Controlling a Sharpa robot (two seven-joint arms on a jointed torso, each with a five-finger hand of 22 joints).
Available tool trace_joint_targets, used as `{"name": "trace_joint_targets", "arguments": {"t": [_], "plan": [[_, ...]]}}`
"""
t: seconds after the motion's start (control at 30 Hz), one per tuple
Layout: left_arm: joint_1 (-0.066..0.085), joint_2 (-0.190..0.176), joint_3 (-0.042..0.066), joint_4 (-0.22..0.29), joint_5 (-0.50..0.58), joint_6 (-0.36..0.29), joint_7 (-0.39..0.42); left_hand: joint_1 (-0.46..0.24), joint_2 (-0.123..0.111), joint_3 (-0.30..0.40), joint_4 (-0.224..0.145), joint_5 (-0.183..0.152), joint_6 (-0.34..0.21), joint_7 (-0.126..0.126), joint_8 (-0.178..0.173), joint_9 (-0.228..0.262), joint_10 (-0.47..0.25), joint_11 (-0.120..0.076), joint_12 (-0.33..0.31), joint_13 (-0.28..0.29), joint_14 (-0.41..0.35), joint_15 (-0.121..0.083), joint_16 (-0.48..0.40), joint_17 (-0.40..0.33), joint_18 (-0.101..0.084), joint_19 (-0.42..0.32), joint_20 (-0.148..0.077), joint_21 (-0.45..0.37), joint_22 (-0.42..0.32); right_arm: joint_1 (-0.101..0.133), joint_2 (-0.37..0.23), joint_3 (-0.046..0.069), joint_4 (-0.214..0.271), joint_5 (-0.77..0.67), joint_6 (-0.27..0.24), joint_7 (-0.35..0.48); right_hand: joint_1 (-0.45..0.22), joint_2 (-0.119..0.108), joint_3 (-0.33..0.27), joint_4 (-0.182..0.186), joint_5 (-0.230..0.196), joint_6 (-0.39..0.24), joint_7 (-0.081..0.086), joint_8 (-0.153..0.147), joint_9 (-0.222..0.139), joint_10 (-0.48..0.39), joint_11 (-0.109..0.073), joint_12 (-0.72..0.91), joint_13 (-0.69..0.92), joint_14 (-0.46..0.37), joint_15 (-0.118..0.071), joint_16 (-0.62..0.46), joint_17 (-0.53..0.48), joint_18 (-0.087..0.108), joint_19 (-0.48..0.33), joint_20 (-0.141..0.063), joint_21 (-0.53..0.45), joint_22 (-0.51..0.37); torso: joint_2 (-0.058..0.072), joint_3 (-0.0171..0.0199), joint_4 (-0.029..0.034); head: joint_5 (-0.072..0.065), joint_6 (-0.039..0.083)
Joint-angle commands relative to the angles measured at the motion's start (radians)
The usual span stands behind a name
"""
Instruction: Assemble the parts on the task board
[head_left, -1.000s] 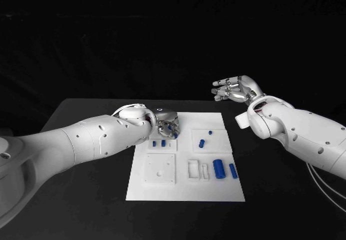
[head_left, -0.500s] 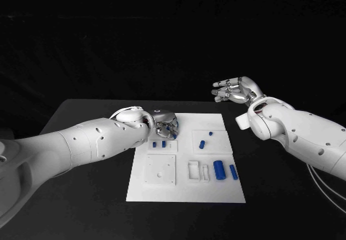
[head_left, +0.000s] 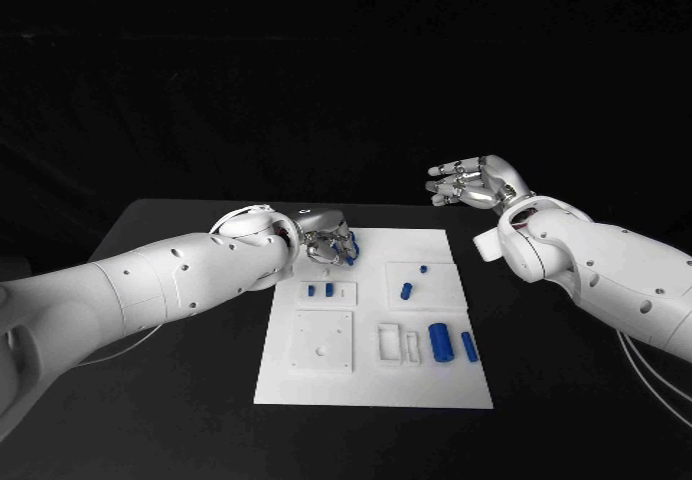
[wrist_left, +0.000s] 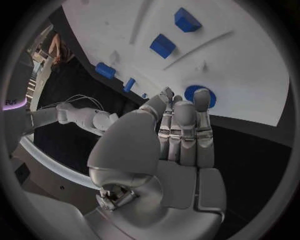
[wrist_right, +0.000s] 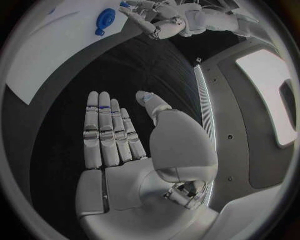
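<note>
I see the black surface (head_left: 173, 400) carrying the white task board (head_left: 378, 375) at its middle. My left robot hand (head_left: 329, 243) hangs over the board's far left corner, fingers curled; I cannot tell whether it holds anything. My right robot hand (head_left: 472, 181) is raised beyond the board's far right, fingers spread, holding nothing. Blue parts (head_left: 440, 341) lie on the board, the biggest near its right edge, smaller ones farther up.
</note>
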Motion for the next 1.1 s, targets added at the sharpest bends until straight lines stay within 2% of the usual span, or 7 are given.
{"name": "trace_joint_targets", "arguments": {"t": [0.03, 0.1, 0.23, 0.53, 0.67, 0.87, 1.1], "plan": [[0.003, -0.016, 0.010, 0.024, 0.066, -0.009, -0.014, -0.005, 0.003, -0.004, 0.001, 0.004, -0.003, -0.002, 0.002, -0.001, -0.004, 0.000, 0.003, -0.001, 0.004, 0.000, -0.003, -0.001, 0.011, 0.007, -0.001, -0.004, 0.019, 0.000, -0.002, 0.000, 0.001, 0.001, 0.011, 0.011, -0.012, 0.000, 0.000, -0.002, 0.003, 0.006, 0.001, 0.001, 0.000, -0.008, -0.001, -0.003, -0.001, -0.009, 0.000, -0.004, -0.001, 0.009, -0.006, 0.001, -0.001, -0.001, -0.001, 0.0002, 0.0023, 0.001, 0.002], [0.007, -0.031, 0.017, 0.041, 0.076, -0.001, -0.021, -0.005, 0.003, -0.004, 0.001, 0.004, -0.003, -0.002, 0.002, -0.001, -0.004, 0.000, 0.003, -0.001, 0.004, 0.000, -0.003, -0.001, 0.011, 0.007, -0.001, -0.004, 0.019, 0.000, -0.004, 0.000, 0.001, 0.001, 0.011, 0.011, -0.012, 0.000, 0.000, -0.002, 0.003, 0.006, 0.001, 0.001, 0.000, -0.008, -0.001, -0.003, -0.001, -0.009, 0.000, -0.004, -0.001, 0.009, -0.006, 0.001, -0.001, -0.001, -0.001, -0.0002, 0.0038, 0.001, 0.002], [0.015, -0.051, 0.022, 0.059, 0.077, 0.016, -0.033, -0.004, 0.002, -0.004, 0.000, 0.002, -0.003, -0.002, 0.002, -0.001, -0.003, 0.000, 0.003, -0.001, 0.005, 0.000, -0.004, -0.001, 0.011, 0.008, -0.001, -0.006, 0.019, 0.000, -0.006, 0.000, 0.001, 0.001, 0.011, 0.010, -0.012, 0.000, 0.000, -0.002, 0.003, 0.006, 0.001, 0.001, 0.000, -0.008, -0.001, -0.003, -0.001, -0.009, 0.000, -0.004, -0.001, 0.009, -0.006, 0.001, -0.001, -0.001, -0.002, -0.0009, 0.0062, 0.001, 0.002], [0.019, -0.087, 0.023, 0.068, 0.038, 0.026, -0.046, -0.002, -0.001, -0.007, 0.001, -0.003, 0.000, -0.003, 0.002, -0.001, -0.002, -0.001, 0.003, -0.001, 0.005, 0.000, -0.004, 0.000, 0.011, 0.007, -0.001, -0.008, 0.019, 0.000, -0.014, 0.001, 0.004, -0.001, 0.011, 0.008, -0.012, 0.000, 0.000, -0.002, 0.003, 0.006, 0.001, 0.001, 0.000, -0.008, -0.001, -0.003, -0.001, -0.009, 0.000, -0.004, -0.001, 0.009, -0.006, 0.001, -0.001, -0.001, 0.000, -0.0022, 0.0072, 0.004, 0.003], [0.019, -0.099, 0.022, 0.072, 0.027, 0.030, -0.047, -0.003, 0.000, -0.009, 0.003, -0.003, 0.000, -0.003, 0.002, -0.001, -0.001, -0.001, 0.003, -0.001, 0.005, 0.000, -0.005, 0.000, 0.010, 0.007, -0.001, -0.008, 0.019, 0.000, -0.016, 0.001, 0.006, -0.002, 0.011, 0.008, -0.012, 0.000, 0.000, -0.002, 0.003, 0.006, 0.001, 0.001, 0.000, -0.008, -0.001, -0.003, -0.001, -0.009, 0.000, -0.004, -0.001, 0.009, -0.006, 0.001, -0.001, -0.001, 0.000, -0.0013, 0.0047, 0.006, 0.003], [0.017, -0.102, 0.016, 0.064, 0.014, 0.038, -0.045, -0.001, -0.001, -0.011, 0.005, -0.004, 0.000, -0.004, 0.002, -0.001, -0.002, -0.001, 0.003, -0.001, 0.005, 0.000, -0.005, 0.000, 0.010, 0.007, -0.001, -0.010, 0.019, 0.000, -0.016, 0.001, 0.006, -0.002, 0.010, 0.010, -0.012, 0.000, 0.000, -0.002, 0.003, 0.006, 0.001, 0.001, 0.000, -0.008, -0.001, -0.003, -0.001, -0.009, 0.000, -0.004, -0.001, 0.009, -0.006, 0.001, -0.001, -0.001, 0.001, -0.0008, 0.0011, 0.010, 0.002], [0.011, -0.095, -0.002, 0.053, 0.009, 0.050, -0.042, -0.001, -0.001, -0.014, 0.009, -0.007, 0.000, -0.004, 0.002, -0.001, -0.002, -0.001, 0.003, -0.001, 0.005, 0.000, -0.006, 0.000, 0.009, 0.007, -0.001, -0.012, 0.019, 0.000, -0.015, 0.001, 0.006, -0.003, 0.010, 0.010, -0.012, 0.000, 0.000, -0.002, 0.003, 0.006, 0.001, 0.001, 0.000, -0.008, -0.001, -0.003, -0.001, -0.009, 0.000, -0.004, -0.001, 0.009, -0.006, 0.001, -0.001, -0.001, 0.001, 0.0003, 0.0015, 0.009, 0.001]]}}
